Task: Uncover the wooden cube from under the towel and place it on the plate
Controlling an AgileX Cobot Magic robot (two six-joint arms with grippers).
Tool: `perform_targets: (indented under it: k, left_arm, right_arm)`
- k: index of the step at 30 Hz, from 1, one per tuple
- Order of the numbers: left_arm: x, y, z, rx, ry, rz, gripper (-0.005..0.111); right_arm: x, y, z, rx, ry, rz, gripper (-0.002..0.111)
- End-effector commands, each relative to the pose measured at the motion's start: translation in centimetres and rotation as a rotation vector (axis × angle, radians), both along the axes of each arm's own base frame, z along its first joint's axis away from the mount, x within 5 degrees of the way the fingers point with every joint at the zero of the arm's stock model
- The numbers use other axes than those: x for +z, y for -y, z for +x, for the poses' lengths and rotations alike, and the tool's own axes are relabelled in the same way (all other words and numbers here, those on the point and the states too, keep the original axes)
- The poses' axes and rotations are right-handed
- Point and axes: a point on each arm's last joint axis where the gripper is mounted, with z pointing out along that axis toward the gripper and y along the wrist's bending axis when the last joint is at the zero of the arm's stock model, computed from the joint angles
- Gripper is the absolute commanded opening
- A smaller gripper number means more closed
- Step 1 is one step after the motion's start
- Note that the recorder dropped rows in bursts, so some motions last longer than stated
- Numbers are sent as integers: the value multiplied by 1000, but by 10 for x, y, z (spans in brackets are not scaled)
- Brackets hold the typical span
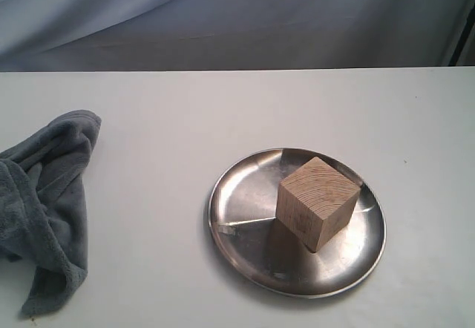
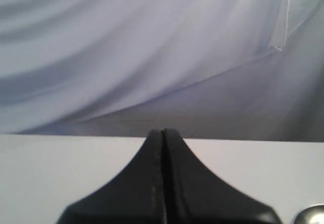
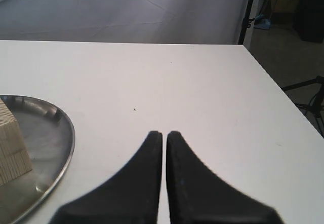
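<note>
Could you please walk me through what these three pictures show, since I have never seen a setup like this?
This is a two-armed robot at a white table. One picture looks at the scene from off the arms; the other two come from cameras on each wrist. The black wedges are the left end effector and right end effector, both closed and holding nothing. On the table a wooden cube sits on a steel plate, and a crumpled grey towel lies apart to the left.
</note>
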Motion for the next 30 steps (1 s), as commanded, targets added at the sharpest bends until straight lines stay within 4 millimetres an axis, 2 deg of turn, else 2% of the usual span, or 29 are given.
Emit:
perform_targets:
  k: [1, 7, 15, 23, 30]
  left_arm:
    - [-1, -6, -30, 40, 146, 44, 0]
    - [-1, -6, -32, 35, 119, 26, 0]
    - [-6, -12, -30, 98, 92, 108, 0]
    - [-55, -14, 2, 141, -57, 211, 0]
    - [-89, -5, 27, 76, 6, 131, 0]
  right_arm:
    - [0, 0, 0, 0, 5, 0, 3]
    - [0, 0, 0, 0, 5, 0, 3]
    - [0, 0, 0, 0, 5, 0, 3]
    - [0, 0, 0, 0, 5, 0, 3]
    - [0, 0, 0, 0, 5, 0, 3]
